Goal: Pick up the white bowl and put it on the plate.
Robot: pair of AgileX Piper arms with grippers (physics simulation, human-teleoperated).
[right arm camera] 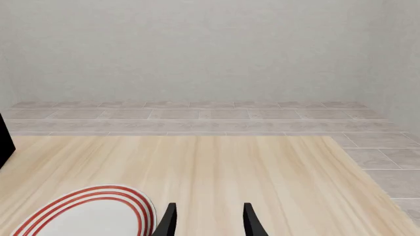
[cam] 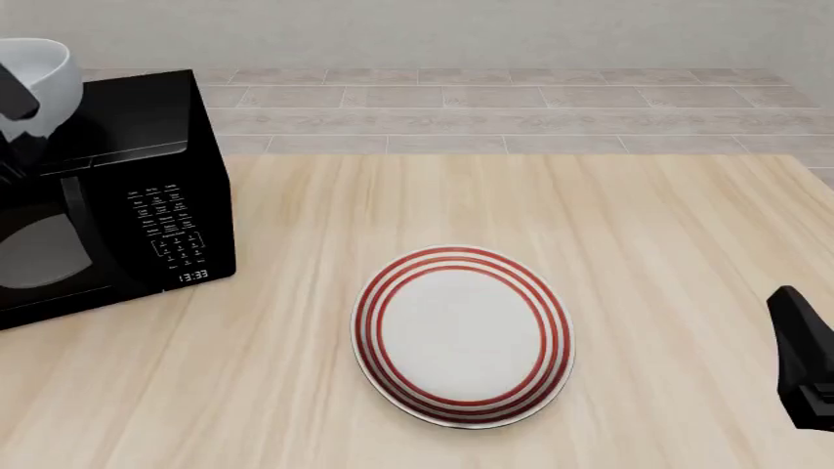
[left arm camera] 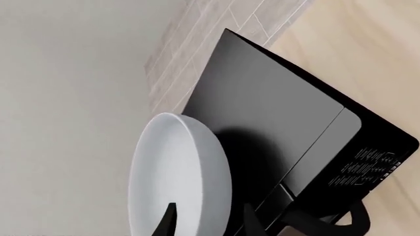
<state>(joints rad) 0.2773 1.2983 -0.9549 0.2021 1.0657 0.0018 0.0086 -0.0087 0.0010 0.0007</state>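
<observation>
The left gripper [cam: 19, 103] clamps the bowl [cam: 35, 64] at upper left, over the microwave [cam: 124, 186]. Carry it level toward the plate [cam: 464, 334] at centre. The right gripper [right arm camera: 207, 219] gapes, idle.

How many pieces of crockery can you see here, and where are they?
2. The white bowl is held up above the microwave at far left, in the left tool. The plate lies flat mid-table. None seem hidden.

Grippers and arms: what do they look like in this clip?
Each gripper, left and right, shows two thin, flat, matte black fingers tapering toward the tips. In the front view, the right arm is a plain black angular block. No cables or markings show.
</observation>
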